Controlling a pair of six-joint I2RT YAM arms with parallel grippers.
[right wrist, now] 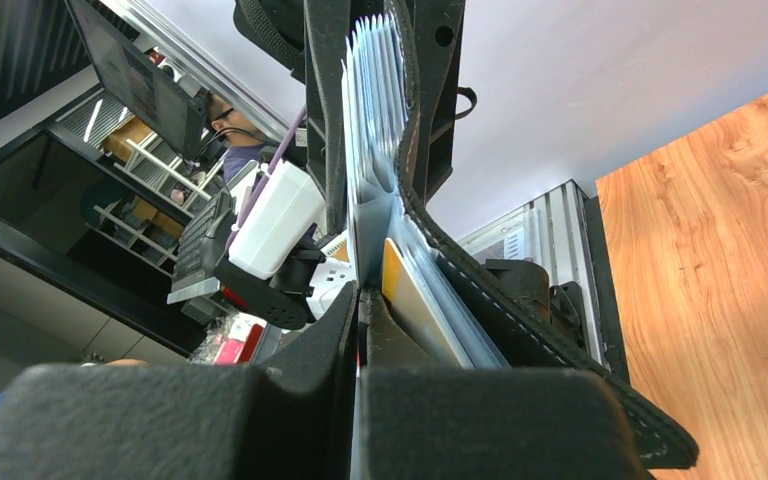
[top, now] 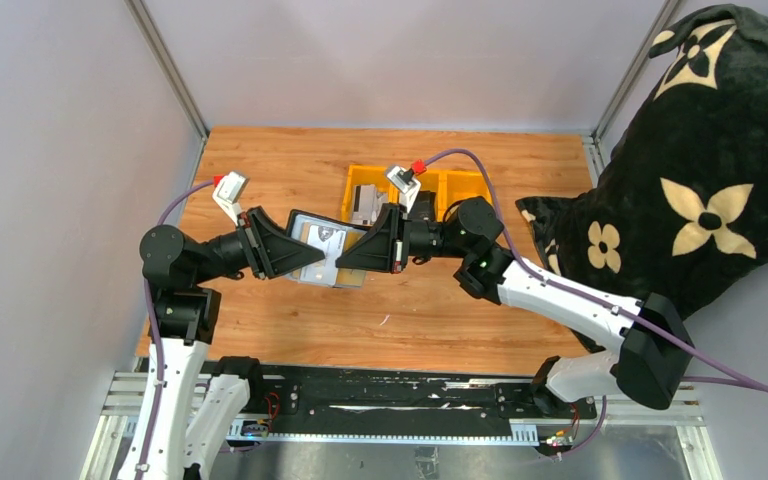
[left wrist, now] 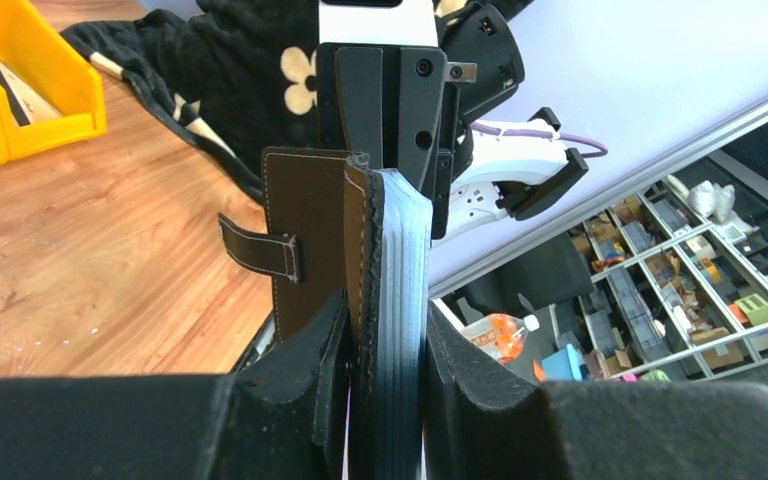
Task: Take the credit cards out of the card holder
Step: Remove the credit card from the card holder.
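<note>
The black card holder (top: 300,219) hangs open in the air between my two grippers, above the middle of the table. A pale credit card (top: 326,240) with faint printing shows on its inside. My left gripper (top: 307,256) is shut on the holder's left side. In the left wrist view its fingers (left wrist: 305,365) clamp the leather cover (left wrist: 305,230) with the strap tab (left wrist: 260,246) and a stack of blue-grey edges (left wrist: 402,290). My right gripper (top: 352,256) is shut on a thin pale card edge (right wrist: 370,235) at the holder's right side. Several fanned pale edges (right wrist: 375,90) and a yellow-edged card (right wrist: 410,300) lie against the black cover (right wrist: 530,330).
Yellow bins (top: 465,185) stand on the wooden table (top: 260,160) behind the grippers, with a grey item (top: 365,200) in one. A large black flower-patterned cushion (top: 700,190) fills the right side. Grey walls close the left and back.
</note>
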